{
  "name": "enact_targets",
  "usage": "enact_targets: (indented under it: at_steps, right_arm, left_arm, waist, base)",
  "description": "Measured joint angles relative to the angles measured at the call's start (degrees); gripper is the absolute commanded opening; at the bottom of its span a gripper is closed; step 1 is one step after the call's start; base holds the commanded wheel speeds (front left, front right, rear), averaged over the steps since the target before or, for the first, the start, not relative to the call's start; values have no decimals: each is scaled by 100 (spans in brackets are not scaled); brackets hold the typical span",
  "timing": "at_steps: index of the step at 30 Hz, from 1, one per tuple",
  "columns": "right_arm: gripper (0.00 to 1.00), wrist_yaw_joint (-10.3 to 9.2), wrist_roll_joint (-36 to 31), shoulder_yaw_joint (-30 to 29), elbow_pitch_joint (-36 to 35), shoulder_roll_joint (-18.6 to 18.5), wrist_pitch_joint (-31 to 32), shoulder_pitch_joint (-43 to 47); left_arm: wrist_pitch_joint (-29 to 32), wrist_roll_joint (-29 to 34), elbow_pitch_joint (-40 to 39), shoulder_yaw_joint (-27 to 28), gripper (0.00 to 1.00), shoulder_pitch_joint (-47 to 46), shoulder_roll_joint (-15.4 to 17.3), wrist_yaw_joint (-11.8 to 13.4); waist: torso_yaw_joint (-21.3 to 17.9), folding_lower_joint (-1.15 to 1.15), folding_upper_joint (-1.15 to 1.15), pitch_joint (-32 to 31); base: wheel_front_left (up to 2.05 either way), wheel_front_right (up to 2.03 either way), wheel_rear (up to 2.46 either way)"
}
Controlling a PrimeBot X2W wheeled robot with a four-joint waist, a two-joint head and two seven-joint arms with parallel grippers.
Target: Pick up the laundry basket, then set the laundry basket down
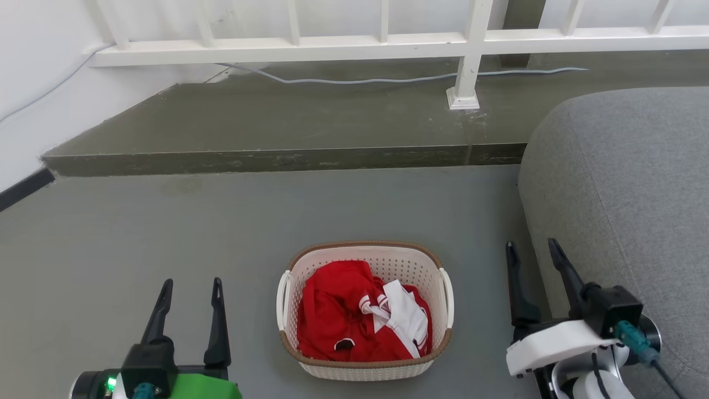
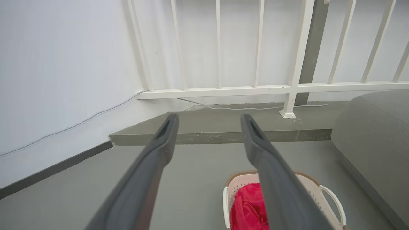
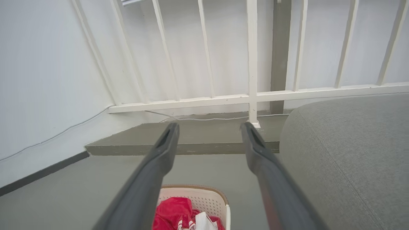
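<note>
The laundry basket [image 1: 429,270] stands on the grey floor, cream-white and perforated, with a brown rim and white side handles. Red and white clothes lie inside it. My left gripper [image 1: 191,285] hangs open to the basket's left, apart from it, with nothing between its fingers. Open too, my right gripper [image 1: 530,247] is off the basket's right side, close to the sofa. In the left wrist view the laundry basket [image 2: 314,188] sits low and partly behind my left gripper [image 2: 209,118]. The right wrist view has the laundry basket [image 3: 211,198] at its bottom edge, below my right gripper [image 3: 209,127].
A grey sofa [image 1: 626,183] fills the right side, next to my right arm. A raised concrete step [image 1: 277,158] runs across beyond the basket, with a white railing [image 1: 468,44] and a grey cable [image 1: 388,80] on it. A white wall [image 1: 39,66] bounds the left.
</note>
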Motion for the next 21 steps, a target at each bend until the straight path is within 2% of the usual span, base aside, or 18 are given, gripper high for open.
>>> enact_targets:
  at_steps: [3,21]
  right_arm:
    - [100,-40,-180,40,-22,1,-46,24]
    - [100,-42,-180,79,-27,0,-53,52]
  left_arm:
    - [-26,191,-11,-35,100,29,0,33]
    - [-26,178,10,-5,100,74,1,34]
  waist:
    - [0,0,0,-10]
    - [-1,0,0,-35]
  base:
    - [0,0,0]
    - [0,0,0]
